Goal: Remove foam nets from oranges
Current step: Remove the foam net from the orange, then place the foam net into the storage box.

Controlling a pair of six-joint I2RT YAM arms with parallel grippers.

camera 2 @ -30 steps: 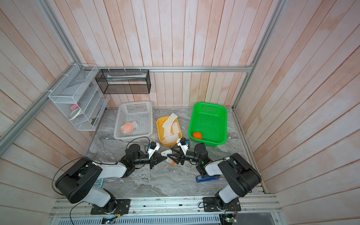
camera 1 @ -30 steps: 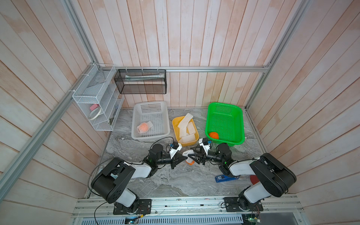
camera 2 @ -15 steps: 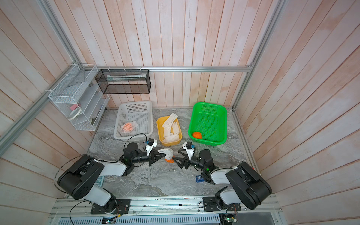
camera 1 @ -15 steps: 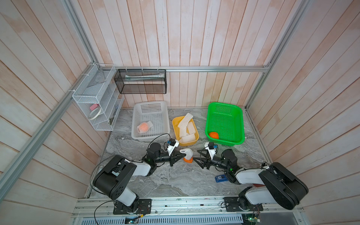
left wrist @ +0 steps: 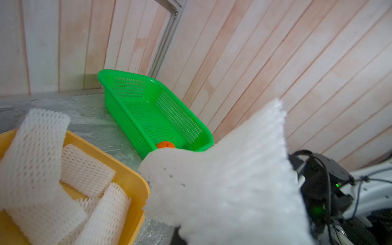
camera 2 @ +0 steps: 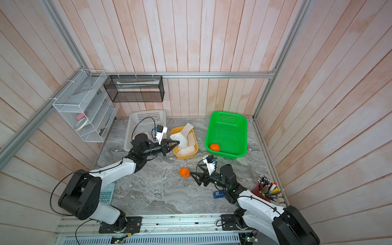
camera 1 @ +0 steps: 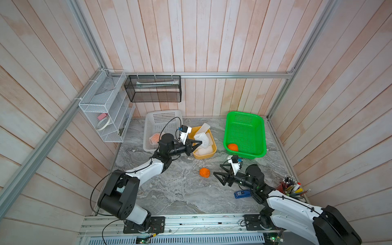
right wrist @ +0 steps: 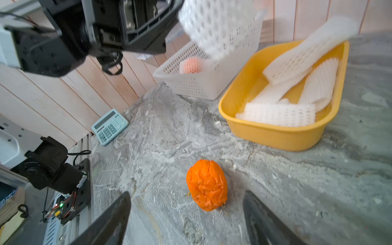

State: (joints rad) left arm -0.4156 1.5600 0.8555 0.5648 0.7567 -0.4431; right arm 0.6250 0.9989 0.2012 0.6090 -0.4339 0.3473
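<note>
Far left, a wrapped orange [camera 1: 155,138] is seen inside the white basket [camera 1: 165,117], with its net on. A foam net [camera 1: 203,138] is pinched by the left claw [camera 1: 199,143] and held up over the yellow tub [camera 1: 203,156], and more empty nets [camera 1: 204,151] are piled in the tub. A bare orange [camera 1: 204,172] is seen on the table [camera 1: 180,191] in front of the tub, touched by nothing. The right claw [camera 1: 217,169] is spread wide, held well above the table to the right of that orange and pointed at it. Far right, a second bare orange [camera 1: 232,147] is parked in the near corner of the green basket [camera 1: 246,153].
</note>
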